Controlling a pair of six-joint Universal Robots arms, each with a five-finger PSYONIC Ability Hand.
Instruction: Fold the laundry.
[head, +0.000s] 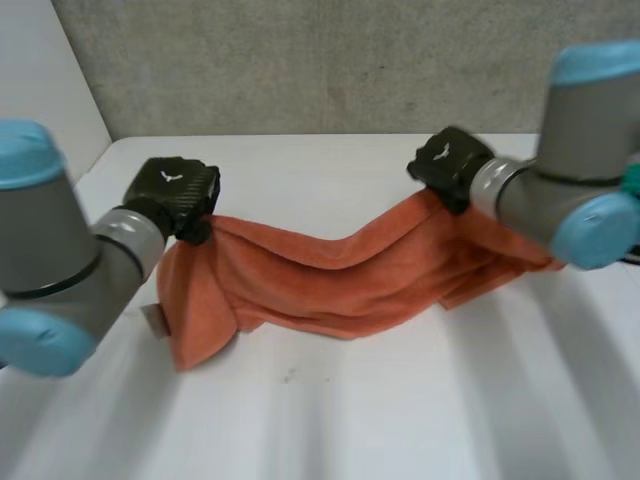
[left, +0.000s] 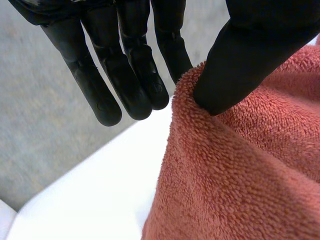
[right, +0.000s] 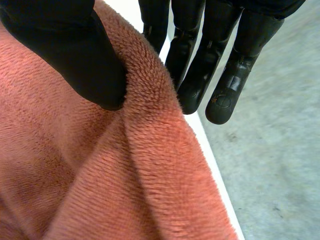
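An orange terry towel (head: 320, 275) hangs in a sagging band between my two hands above the white table (head: 320, 420). My left hand (head: 176, 196) pinches one top corner of the towel (left: 240, 165) between its thumb (left: 240, 65) and a finger. My right hand (head: 450, 165) pinches the other top corner of the towel (right: 100, 175) between its thumb (right: 70, 55) and fingers (right: 200, 65). The towel's lower folds rest on the table at the left and middle.
A grey wall (head: 330, 60) rises behind the table's far edge. A small white label (head: 153, 318) sticks out at the towel's lower left. Bare table lies in front of the towel.
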